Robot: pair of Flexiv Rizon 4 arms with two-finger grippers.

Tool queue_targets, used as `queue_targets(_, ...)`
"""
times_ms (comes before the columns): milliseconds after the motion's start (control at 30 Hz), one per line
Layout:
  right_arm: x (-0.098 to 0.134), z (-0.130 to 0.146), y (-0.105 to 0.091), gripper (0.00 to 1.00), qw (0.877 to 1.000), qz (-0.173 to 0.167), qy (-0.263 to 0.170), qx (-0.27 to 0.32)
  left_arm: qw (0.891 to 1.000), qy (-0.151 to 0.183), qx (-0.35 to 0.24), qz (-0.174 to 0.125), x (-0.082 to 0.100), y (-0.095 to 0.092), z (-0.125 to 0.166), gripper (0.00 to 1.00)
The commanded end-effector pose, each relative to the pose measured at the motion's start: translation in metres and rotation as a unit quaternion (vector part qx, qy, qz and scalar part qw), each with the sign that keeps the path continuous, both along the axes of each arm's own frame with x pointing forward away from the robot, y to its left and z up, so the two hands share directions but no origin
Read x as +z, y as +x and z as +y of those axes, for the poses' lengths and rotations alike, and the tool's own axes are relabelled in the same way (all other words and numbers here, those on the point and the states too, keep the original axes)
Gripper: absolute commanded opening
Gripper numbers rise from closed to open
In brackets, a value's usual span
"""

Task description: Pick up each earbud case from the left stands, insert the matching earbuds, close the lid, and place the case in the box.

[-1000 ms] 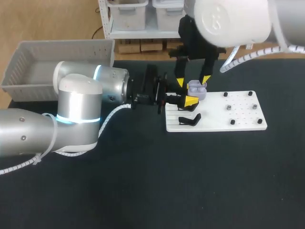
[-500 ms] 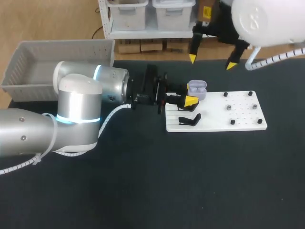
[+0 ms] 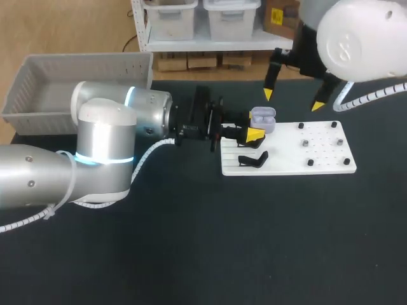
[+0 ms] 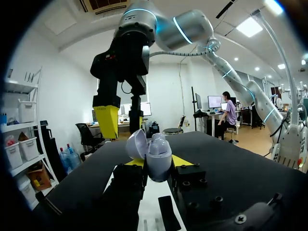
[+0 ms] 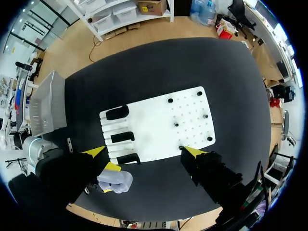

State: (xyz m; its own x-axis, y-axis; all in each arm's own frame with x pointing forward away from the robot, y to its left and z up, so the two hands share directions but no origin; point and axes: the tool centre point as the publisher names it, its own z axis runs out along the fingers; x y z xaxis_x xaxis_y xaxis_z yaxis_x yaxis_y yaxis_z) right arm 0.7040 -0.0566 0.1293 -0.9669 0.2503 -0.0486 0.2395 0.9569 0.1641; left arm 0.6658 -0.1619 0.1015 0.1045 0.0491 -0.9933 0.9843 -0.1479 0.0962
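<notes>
The left jaws are clenched on the earbud case (image 4: 155,153), one yellow fingertip (image 4: 182,160) pressed to each flank, and they hold it just above the far-left corner of the white board (image 3: 321,164). A second ago the right jaws straddled this case from above. They have since moved off to the right and now hang released, yellow fingertips (image 3: 268,94) spread wide, well above and behind the board. The left arm has not shifted.

The lid (image 4: 135,143) is tipped back on its hinge. Two rounded lumps sit in the wells, probably the earbuds (image 4: 159,140), though the left wrist view is too cramped to be sure they are fully seated. If they are, insertion is done for this case; the lid still has to be closed and the case carried to the box (image 3: 38,95) at the far left.

The case is a smooth, glossy lavender pebble. The board is flat, matt plastic, slotted at one end and studded with small black pegs (image 3: 310,162), with a black stand (image 3: 253,159) beside the case. The box is grey with ribbed walls, and the surface (image 3: 191,254) is dark and matt.
</notes>
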Motion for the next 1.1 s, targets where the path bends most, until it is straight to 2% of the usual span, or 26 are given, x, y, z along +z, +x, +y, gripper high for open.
queue_targets(33,-0.007,0.004,-0.003,1.0,1.0,0.009,0.004,0.006,1.0,-0.001,0.003,-0.002,-0.001,-0.001,0.0,0.0)
queue_targets(500,-0.006,0.013,-0.038,1.0,0.999,0.032,0.005,0.021,1.0,-0.001,0.003,-0.002,-0.001,-0.001,0.0,0.0)
queue_targets(567,-0.004,0.01,-0.04,1.0,1.0,0.017,-0.007,0.021,1.0,-0.001,0.003,-0.002,-0.001,-0.001,0.0,0.0)
queue_targets(600,0.002,0.008,-0.041,1.0,1.0,-0.001,-0.005,0.017,1.0,-0.001,0.003,-0.002,-0.001,-0.001,0.0,0.0)
queue_targets(733,0.041,-0.005,-0.046,1.0,0.996,-0.083,0.013,0.003,1.0,-0.001,0.003,-0.002,-0.001,-0.001,0.0,0.0)
queue_targets(833,0.068,-0.009,-0.063,1.0,0.992,-0.126,0.024,0.015,1.0,-0.001,0.003,-0.002,-0.001,-0.001,0.0,0.0)
queue_targets(967,0.08,-0.015,-0.092,1.0,0.99,-0.138,0.025,0.018,0.998,0.029,0.048,0.015,0.009,0.0,0.021,0.0)
queue_targets(1100,0.08,-0.016,-0.096,1.0,0.99,-0.139,0.028,0.014,0.995,0.028,0.091,0.03,0.025,-0.001,0.047,0.0)
